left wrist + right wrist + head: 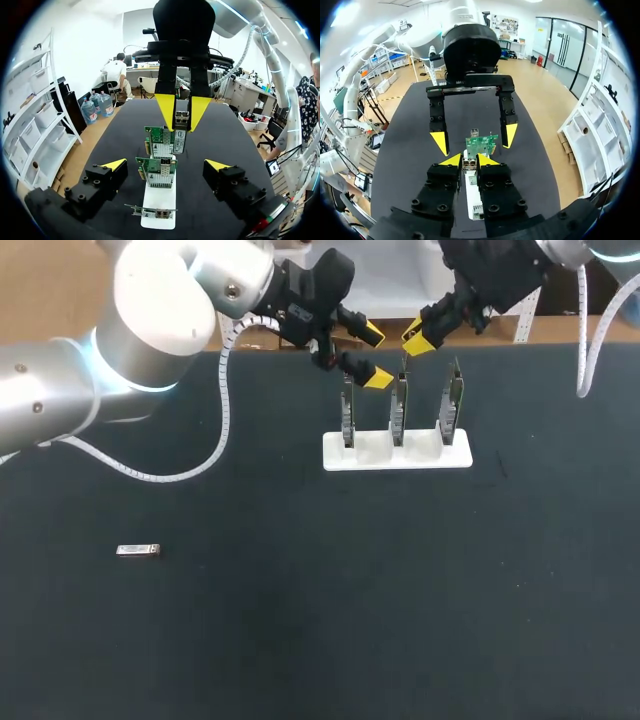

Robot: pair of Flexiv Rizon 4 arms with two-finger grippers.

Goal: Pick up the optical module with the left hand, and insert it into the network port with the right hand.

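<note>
With the optical module [181,121] pinched in the narrow right gripper [468,160] near the network cards [398,405], the left gripper [166,164] wide and empty opposite, insertion seems in hand and next calls for squaring it to a port; another module [138,550] lies well apart on the counter [300,620].

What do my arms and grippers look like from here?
The left arm and right arm are silver-white and rounded, with light-blue glowing rings and white ribbed cables. The left gripper and right gripper are black, bolted, with yellow wedge tips.
</note>
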